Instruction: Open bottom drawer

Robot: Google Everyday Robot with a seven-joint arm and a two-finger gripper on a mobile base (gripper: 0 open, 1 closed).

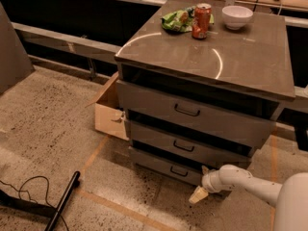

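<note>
My gripper [201,182] sits spread, low by the right end of the bottom drawer [159,162], which looks shut, so I should shift left to its black handle [179,171], pinch it squarely, then pull straight out

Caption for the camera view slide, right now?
Gripper low at the right end of the bottom drawer, past its handle; can, bowl, green bag on cabinet top.
</note>
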